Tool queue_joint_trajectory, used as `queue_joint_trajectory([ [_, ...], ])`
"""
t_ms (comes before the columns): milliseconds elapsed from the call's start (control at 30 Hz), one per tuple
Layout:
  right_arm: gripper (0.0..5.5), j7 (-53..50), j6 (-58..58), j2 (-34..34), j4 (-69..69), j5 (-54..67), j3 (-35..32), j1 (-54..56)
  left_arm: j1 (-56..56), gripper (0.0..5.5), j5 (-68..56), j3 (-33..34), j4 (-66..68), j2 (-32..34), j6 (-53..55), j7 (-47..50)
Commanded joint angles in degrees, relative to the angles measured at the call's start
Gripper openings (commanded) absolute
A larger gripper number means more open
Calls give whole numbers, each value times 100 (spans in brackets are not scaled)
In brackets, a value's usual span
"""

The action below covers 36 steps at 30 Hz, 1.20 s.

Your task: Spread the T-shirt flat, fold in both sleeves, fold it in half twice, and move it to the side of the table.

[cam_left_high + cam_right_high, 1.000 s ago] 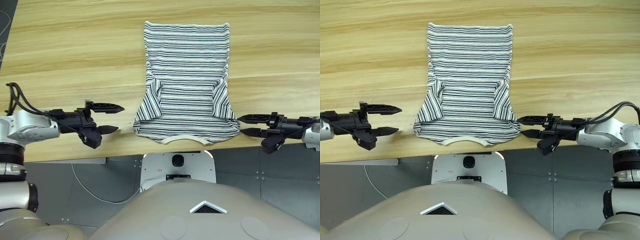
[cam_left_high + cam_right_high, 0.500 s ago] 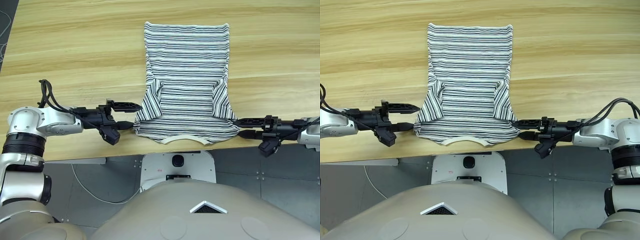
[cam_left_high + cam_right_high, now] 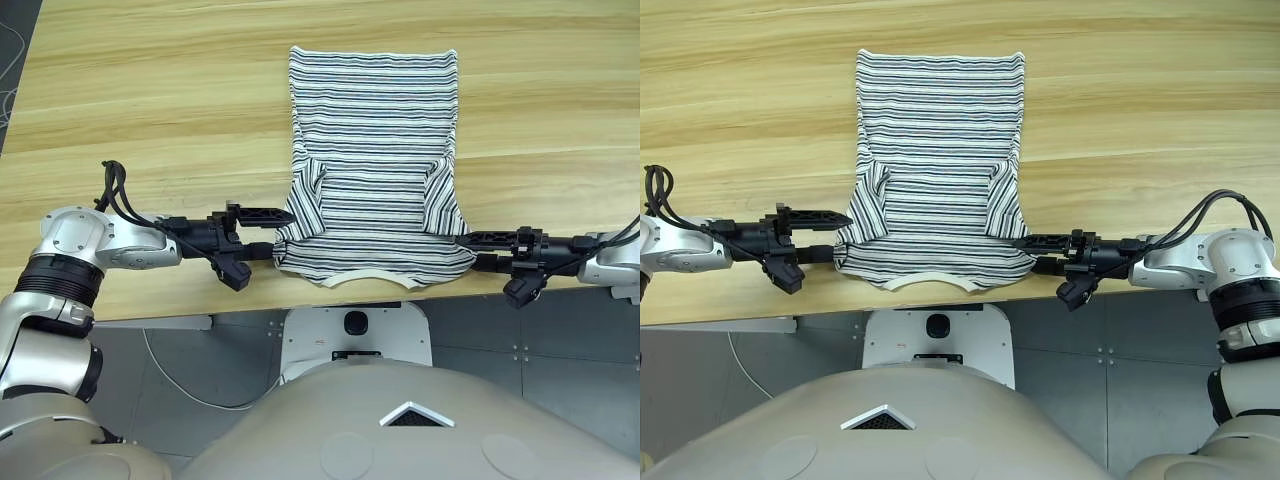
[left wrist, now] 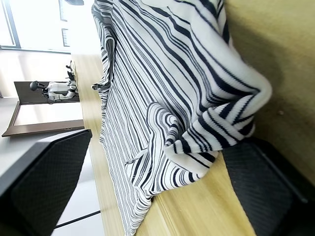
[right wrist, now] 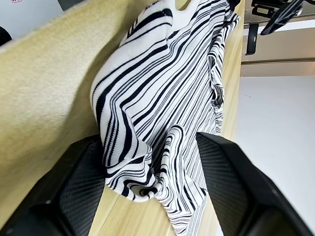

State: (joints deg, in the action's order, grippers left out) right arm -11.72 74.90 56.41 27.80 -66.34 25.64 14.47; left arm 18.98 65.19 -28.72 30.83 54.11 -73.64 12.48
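Closely, claws [image 4: 152, 184] [image 5: 158, 194] straddle T-shirt [image 4: 162, 73] corners.

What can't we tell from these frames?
- Left gripper, right gripper: finger-to-cloth contact. The eye views are too small, and in the wrist views the T-shirt corner bulges over it.
- Layers under the folded sleeves: top cloth hides them in all views.
- Wrist views: finger pads cut off by frame edges.

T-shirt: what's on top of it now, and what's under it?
The left sleeve and right sleeve lie folded inward on the T-shirt. It rests on the wooden table; anything beneath the fabric is covered.
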Motion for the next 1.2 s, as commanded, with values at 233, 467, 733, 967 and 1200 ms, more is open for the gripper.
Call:
queue_joint_trajectory([
  [233,160,-353,-400,52,-87,-730,848,51,15,288,459,-1058,748,-131,432,-582],
  [467,10,-983,-562,68,-192,-1030,1204,165,199,117,283,-1456,1041,-189,446,-781],
  [733,10,-770,-388,-66,142,-324,1196,266,179,15,-253,-1576,968,-212,278,-1136],
  [967,10,2143,-305,-11,719,4141,1960,539,487,11,-1823,-1526,1166,-222,-318,-2126],
  [1200,10,5859,-2427,506,-1006,8130,2279,343,143,11,-5038,-2437,254,198,244,-4302],
])
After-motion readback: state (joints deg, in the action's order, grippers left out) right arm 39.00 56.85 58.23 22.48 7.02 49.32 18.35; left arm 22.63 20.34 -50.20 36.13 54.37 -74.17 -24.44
